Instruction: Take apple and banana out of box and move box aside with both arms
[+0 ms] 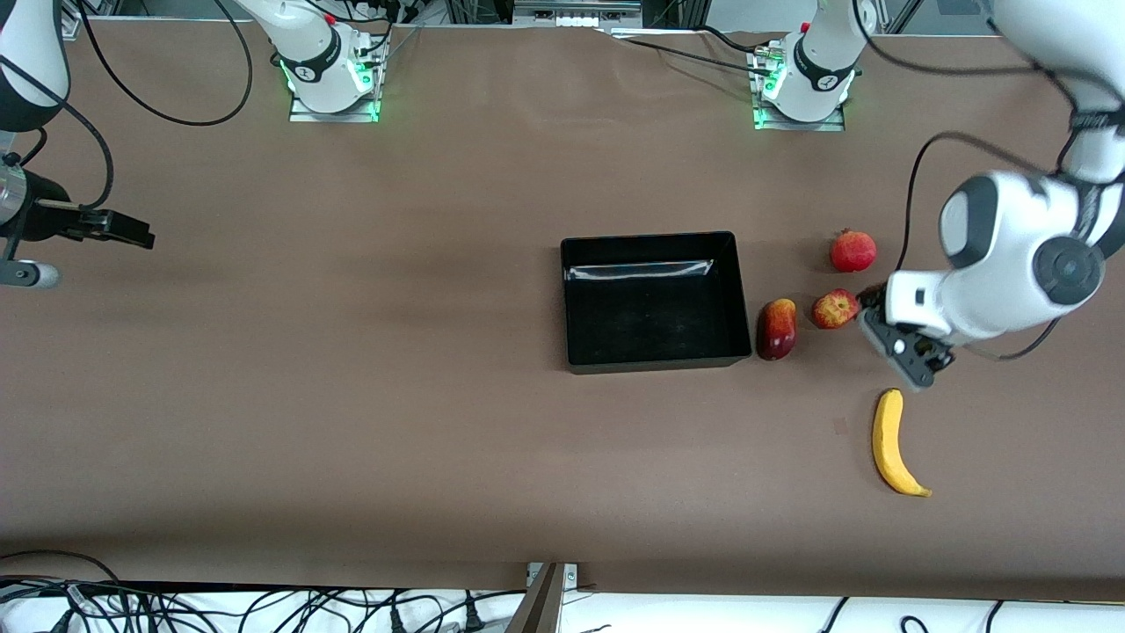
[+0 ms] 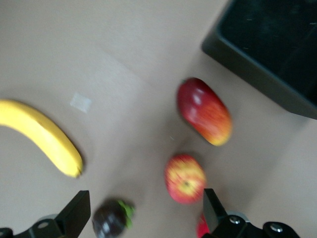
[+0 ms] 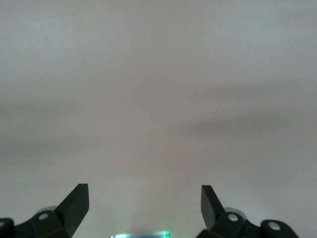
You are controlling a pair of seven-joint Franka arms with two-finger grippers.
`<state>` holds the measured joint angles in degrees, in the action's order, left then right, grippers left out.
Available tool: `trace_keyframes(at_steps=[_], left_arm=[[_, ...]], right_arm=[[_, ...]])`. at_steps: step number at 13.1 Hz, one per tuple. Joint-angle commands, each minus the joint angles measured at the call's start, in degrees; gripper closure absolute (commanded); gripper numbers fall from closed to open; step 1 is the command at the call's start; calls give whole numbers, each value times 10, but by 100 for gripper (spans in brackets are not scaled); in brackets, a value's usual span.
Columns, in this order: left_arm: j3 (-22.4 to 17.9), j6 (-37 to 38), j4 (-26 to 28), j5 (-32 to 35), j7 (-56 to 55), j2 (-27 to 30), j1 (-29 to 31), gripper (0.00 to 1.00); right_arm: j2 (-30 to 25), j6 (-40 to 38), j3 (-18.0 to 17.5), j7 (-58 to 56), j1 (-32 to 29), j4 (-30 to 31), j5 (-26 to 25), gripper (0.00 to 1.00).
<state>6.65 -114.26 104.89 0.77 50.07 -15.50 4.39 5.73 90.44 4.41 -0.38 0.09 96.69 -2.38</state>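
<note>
On the brown table (image 1: 352,396), toward the left arm's end, the apple (image 1: 834,309) and the banana (image 1: 894,443) already lie outside the black box (image 1: 652,301), which sits empty near the middle; the banana is nearer to the front camera than the apple, and a dark-red-and-yellow mango (image 1: 776,329) lies just beside the box wall. A pomegranate (image 1: 852,251) rests farther from the front camera than the apple, and the left wrist view also shows a small dark purple fruit with a green cap (image 2: 112,218). The left gripper (image 1: 883,330) hovers just beside the apple with its jaws spread wide and nothing between them; the right gripper (image 1: 123,230) moves over bare table at the right arm's end, jaws likewise apart and empty. What seems left is shifting the box with both arms. The main risk, as I judge it, is the left gripper sweeping toward the box and knocking the apple or mango, since both lie between it and the box wall and would roll easily. The glossy walls could also slip from a shallow pinch, and uneven timing between the arms could twist the box. The table covering is plain, matte and flat; cables trail along the edges, and green lights glow at both arm bases.
</note>
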Motion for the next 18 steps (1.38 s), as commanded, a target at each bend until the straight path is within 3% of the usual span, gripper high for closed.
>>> trace_keyframes(at_steps=[1, 4, 6, 8, 11, 15, 17, 18], left_arm=[[-3, 38, 46, -12, -58, 84, -13, 0], [-4, 100, 46, -12, -181, 168, -17, 0], [-5, 151, 45, -9, -295, 229, -16, 0], [-6, 184, 41, -4, -379, 272, -16, 0], [-2, 228, 10, -9, -478, 277, -10, 0], [-8, 229, 7, -11, -494, 287, -8, 0], [-11, 229, 2, -10, -492, 282, -6, 0], [-9, 230, 2, -6, -488, 282, -6, 0]], right_arm=[[16, -11, -12, 9, 61, -13, 16, 0], [108, 42, -22, 10, 131, -86, 105, 0], [167, 83, -27, 71, 191, -132, 149, 0], [205, 174, -28, 192, 268, -142, 154, 0], [248, 280, -28, 330, 357, -141, 156, 0], [323, 370, -27, 354, 443, -123, 139, 0], [360, 421, -27, 354, 463, -123, 132, 8], [373, 448, -27, 349, 468, -117, 128, 26]])
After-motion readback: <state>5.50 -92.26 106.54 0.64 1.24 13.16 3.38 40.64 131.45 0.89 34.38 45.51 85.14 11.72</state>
